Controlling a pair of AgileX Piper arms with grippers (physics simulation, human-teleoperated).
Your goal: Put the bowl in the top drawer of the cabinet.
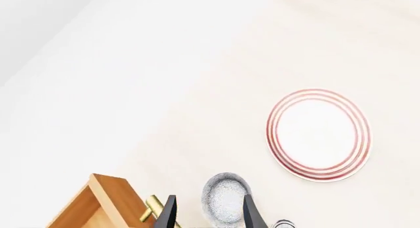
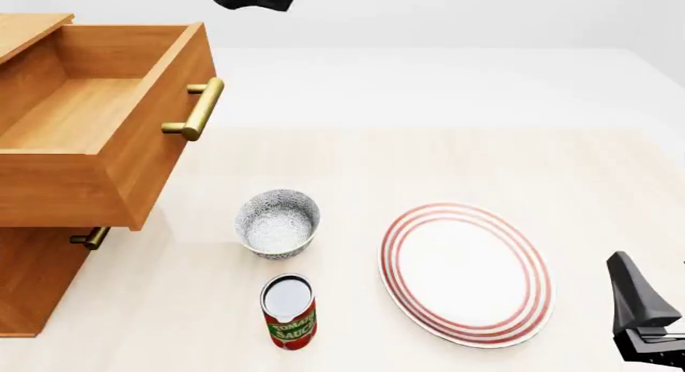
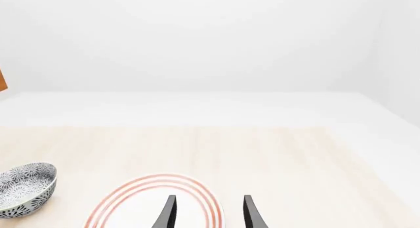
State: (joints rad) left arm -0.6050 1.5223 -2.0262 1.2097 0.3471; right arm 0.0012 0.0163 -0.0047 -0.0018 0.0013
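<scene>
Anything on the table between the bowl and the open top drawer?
No. In the front view only bare table lies between the bowl and the top drawer, which hangs open above table level.

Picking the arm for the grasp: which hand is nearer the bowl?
Left, probably. The left hand hangs high above the bowl, fingers open around it in its own camera. The right hand sits low, beyond the plate.
</scene>
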